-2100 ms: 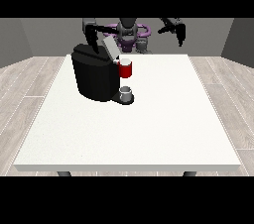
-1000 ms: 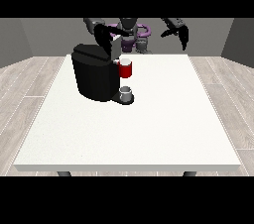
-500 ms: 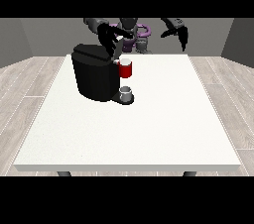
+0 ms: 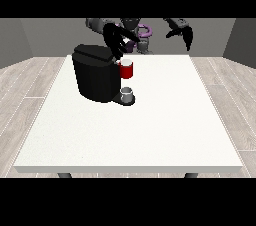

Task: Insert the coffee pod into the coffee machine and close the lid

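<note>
**Hand over the machine's top, pod holder red at the front**

You are looking across the large white table (image 4: 150, 135) at the robot, which sits small at twelve o'clock. The boxy black coffee machine (image 4: 95, 77) stands on the table at about ten o'clock from the table's middle, and its lid stands raised, mostly hidden behind a hand. At the machine's three o'clock side you see a red cylindrical pod holder (image 4: 127, 70) with a pale top; whether the coffee pod itself sits in it you cannot tell from here. Directly below it, at six o'clock from the red part, a small grey cup (image 4: 127, 94) stands on the machine's base.

The black hand at the view's left (image 4: 116, 44) hangs over the machine's top right corner, at about eleven o'clock from the red holder. Its fingers point down towards the lid's edge and look spread rather than curled, with nothing held between them; whether they touch the lid you cannot tell.

The black hand at the view's right (image 4: 183, 33) is raised in the air at about two o'clock from the machine, well apart from it and above the table's far edge. Its fingers hang downward, relaxed, and it holds nothing.
</note>
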